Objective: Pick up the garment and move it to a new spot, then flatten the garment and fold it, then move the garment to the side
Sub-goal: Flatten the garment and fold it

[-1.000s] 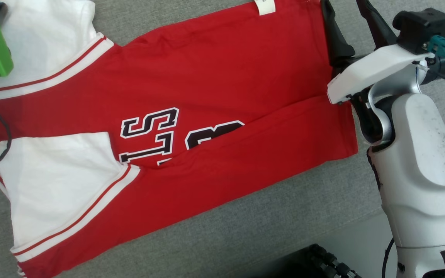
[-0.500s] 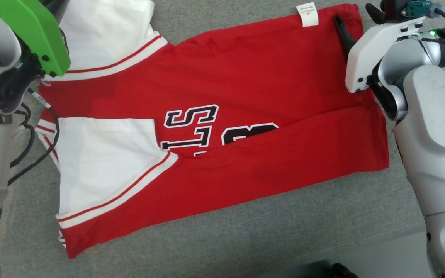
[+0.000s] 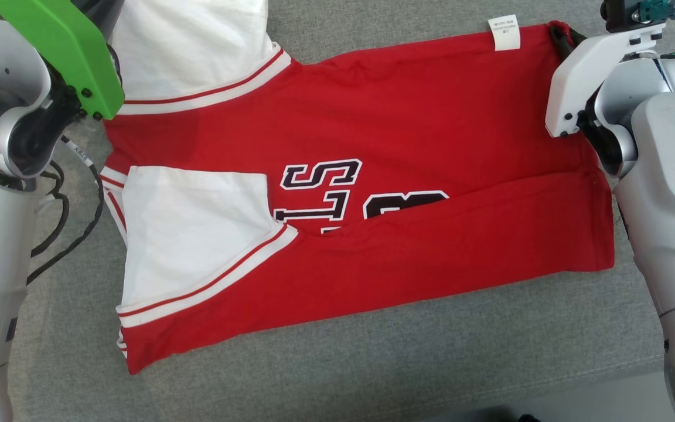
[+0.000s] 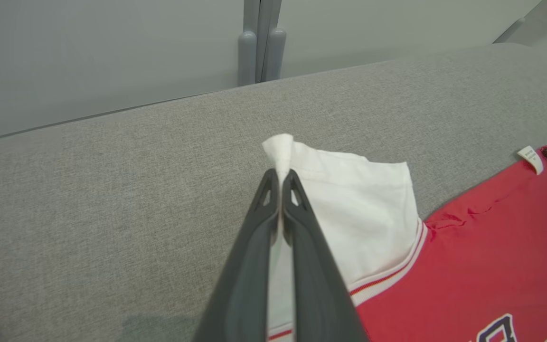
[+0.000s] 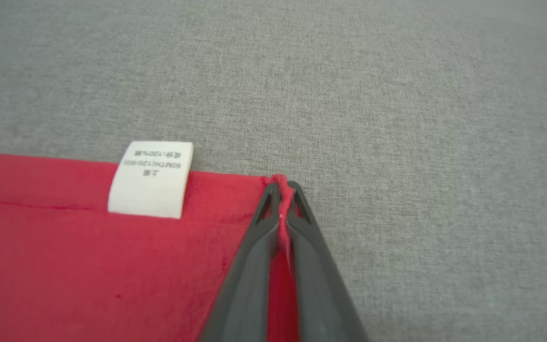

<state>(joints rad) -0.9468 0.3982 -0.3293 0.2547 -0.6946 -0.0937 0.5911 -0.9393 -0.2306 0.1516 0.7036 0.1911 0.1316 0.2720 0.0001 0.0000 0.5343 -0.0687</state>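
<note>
The left gripper [image 4: 280, 173] is closed tight on the far corner of a white sleeve [image 4: 363, 199], and a small peak of cloth stands up past its fingertips. The right gripper [image 5: 280, 186] is also clamped, with a thin ridge of red hem pinched between its fingers at the shirt's far right corner, just beside a white tag [image 5: 152, 178].

The shirt [image 3: 372, 117] lies flat across the middle of the grey cushion [image 3: 431, 363], with the sleeves toward the left edge and the hem toward the right edge.

The head view takes in most of the shirt. Its near long side is folded over onto the body and covers the lower part of the black-and-white lettering [image 3: 320, 193]. The second white sleeve [image 3: 191, 234] lies flat on top at the near left. In this view a green cover [image 3: 62, 47] on the left wrist hides that gripper's fingers, and a white cover [image 3: 583, 76] hides most of the right one's.

The left wrist view adds the cushion's far edge, a plain wall behind it and a grey post [image 4: 260, 42] against that wall. The right wrist view brings the tag close, though its print is too small to read.
</note>
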